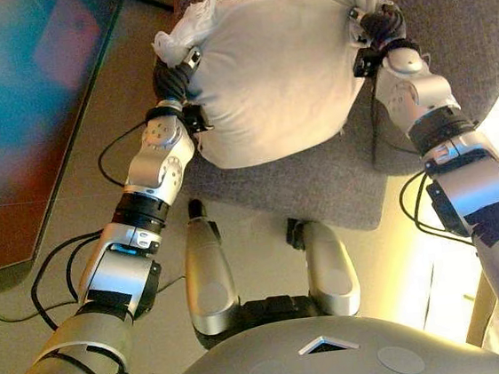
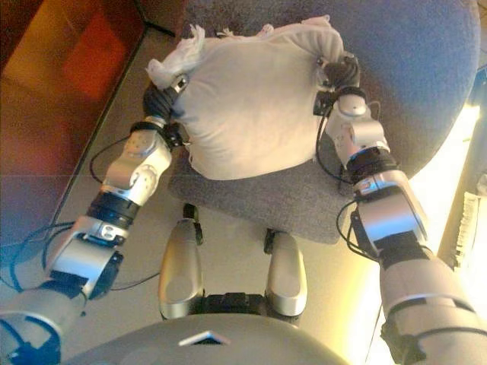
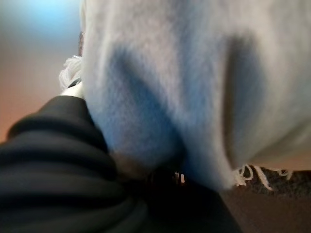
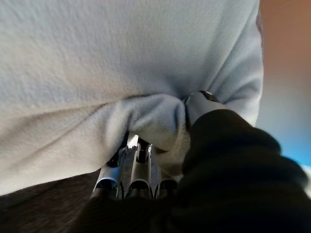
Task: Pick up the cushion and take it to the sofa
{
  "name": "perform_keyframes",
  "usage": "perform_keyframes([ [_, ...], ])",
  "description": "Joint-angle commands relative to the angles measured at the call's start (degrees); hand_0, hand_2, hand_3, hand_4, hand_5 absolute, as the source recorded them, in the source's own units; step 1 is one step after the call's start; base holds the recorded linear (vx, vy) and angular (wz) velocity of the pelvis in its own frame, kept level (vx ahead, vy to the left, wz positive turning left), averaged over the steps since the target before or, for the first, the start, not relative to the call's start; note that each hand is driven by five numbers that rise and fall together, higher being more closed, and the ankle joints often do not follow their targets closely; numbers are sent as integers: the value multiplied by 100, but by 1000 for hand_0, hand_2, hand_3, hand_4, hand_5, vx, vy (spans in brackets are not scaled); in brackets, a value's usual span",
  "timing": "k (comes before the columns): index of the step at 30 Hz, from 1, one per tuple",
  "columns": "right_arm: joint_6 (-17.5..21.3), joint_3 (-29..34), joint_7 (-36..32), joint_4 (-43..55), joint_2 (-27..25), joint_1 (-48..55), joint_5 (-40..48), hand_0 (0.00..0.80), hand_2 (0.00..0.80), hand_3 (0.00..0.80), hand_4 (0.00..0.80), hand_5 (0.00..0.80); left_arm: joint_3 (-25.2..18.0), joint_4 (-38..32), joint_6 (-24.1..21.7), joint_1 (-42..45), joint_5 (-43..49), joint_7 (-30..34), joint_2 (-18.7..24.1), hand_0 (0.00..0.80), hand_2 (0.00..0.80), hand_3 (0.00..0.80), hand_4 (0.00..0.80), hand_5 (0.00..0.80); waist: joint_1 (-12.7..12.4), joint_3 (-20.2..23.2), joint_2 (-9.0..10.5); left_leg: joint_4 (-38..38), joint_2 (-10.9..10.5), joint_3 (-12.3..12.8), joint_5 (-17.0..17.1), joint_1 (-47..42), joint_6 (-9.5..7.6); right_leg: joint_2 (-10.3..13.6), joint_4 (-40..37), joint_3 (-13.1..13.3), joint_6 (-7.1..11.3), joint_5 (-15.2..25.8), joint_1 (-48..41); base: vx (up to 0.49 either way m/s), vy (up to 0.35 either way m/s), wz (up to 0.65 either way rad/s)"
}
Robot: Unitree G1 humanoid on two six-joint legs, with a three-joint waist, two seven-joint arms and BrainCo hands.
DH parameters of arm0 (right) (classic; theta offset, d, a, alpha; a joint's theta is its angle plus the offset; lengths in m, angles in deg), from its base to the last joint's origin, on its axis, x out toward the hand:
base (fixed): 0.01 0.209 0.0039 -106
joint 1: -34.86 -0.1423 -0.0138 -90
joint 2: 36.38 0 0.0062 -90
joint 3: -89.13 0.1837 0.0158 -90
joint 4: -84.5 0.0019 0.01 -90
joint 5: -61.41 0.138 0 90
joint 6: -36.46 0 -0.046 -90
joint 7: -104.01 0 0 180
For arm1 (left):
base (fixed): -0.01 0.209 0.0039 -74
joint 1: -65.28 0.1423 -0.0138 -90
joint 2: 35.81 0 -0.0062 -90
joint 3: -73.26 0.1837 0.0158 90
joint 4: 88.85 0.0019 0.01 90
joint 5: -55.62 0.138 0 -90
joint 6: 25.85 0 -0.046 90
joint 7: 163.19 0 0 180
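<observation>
A white cushion (image 1: 273,68) with fringed corners is held between my two hands just over the grey fabric sofa seat (image 1: 320,179). My left hand (image 1: 174,77) grips its left edge, where the cloth bunches up above the dark cover. My right hand (image 1: 382,26) holds the upper right corner. In the right wrist view the fingers (image 4: 138,165) curl into a fold of the cushion (image 4: 121,48) with the thumb pressed on top. In the left wrist view the cushion (image 3: 194,73) drapes over my left hand (image 3: 53,160) and hides most of its fingers.
A dark glossy upright screen stands to the left, with a strip of beige floor (image 1: 81,196) between it and the sofa. A brightly lit edge (image 1: 438,283) runs along the right side.
</observation>
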State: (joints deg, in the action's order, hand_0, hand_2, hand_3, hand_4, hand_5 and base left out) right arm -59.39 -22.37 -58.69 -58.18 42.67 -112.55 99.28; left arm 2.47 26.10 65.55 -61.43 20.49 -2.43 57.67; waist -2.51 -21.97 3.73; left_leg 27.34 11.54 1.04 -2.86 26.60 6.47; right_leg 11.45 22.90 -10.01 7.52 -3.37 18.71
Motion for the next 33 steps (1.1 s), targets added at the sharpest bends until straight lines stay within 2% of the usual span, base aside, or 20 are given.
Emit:
perform_keyframes([
  [1,181,-32,11,-75,-436,-851,-68,646,646,646,646,646,374,-480,-359,36,-110,39,-75,800,800,800,800,800,-304,216,65,12,417,-335,-23,-288,648,329,-333,246,438,213,-339,27,-2,21],
  [2,156,-46,31,-101,-442,-881,-32,0,0,0,0,0,383,-501,-335,39,-117,92,-78,725,725,725,725,725,-316,220,68,-26,416,-340,1,-306,651,324,-361,234,436,212,-371,42,9,20],
  [3,197,-64,48,-165,-455,-908,-43,0,0,0,0,0,413,-521,-346,42,-167,179,-77,0,0,0,0,0,-329,232,70,-73,416,-342,28,-335,649,318,-389,225,432,209,-403,49,15,22],
  [7,229,-71,73,-198,-477,-868,55,0,0,0,0,0,449,-637,-457,120,-283,88,-54,0,0,0,0,0,-362,278,71,-173,381,-357,65,-457,652,315,-468,222,426,192,-532,54,30,10],
  [15,96,124,276,14,-560,-489,127,0,0,0,0,0,171,-718,-594,437,-518,-122,-32,0,0,0,0,0,-367,506,57,-300,373,-239,16,-867,653,374,-623,193,469,136,-931,73,29,2],
  [18,21,341,235,153,-752,-79,129,0,0,0,0,0,-2,-843,-703,797,-509,347,57,0,0,0,0,0,-356,733,30,-617,382,-79,82,-1243,630,383,-917,133,509,170,-1258,139,34,1],
  [23,33,719,430,398,-996,447,379,0,0,0,0,0,-391,-1115,-664,1388,-647,470,284,0,0,0,0,0,-407,963,5,-1054,355,112,193,-1652,619,366,-1338,24,567,265,-1660,95,18,-1],
  [25,104,1005,448,339,-1137,635,621,0,0,0,0,0,-577,-1102,-589,1569,-817,534,339,0,0,0,0,0,-399,1082,-2,-1204,364,231,221,-1812,612,369,-1493,-58,583,289,-1815,84,52,-4],
  [28,432,1402,578,432,-1221,971,873,0,0,0,0,0,-650,-1108,-613,1800,-666,752,367,0,0,0,0,0,-371,1252,-24,-1363,359,352,267,-1957,587,391,-1635,-132,606,337,-1952,71,76,8],
  [33,800,1849,731,1001,-1075,2130,616,0,0,0,0,0,-944,-1330,-793,2360,-722,1041,463,0,0,0,0,0,-296,1457,-93,-1742,278,545,341,-2272,484,415,-1831,-184,621,441,-2084,47,92,14],
])
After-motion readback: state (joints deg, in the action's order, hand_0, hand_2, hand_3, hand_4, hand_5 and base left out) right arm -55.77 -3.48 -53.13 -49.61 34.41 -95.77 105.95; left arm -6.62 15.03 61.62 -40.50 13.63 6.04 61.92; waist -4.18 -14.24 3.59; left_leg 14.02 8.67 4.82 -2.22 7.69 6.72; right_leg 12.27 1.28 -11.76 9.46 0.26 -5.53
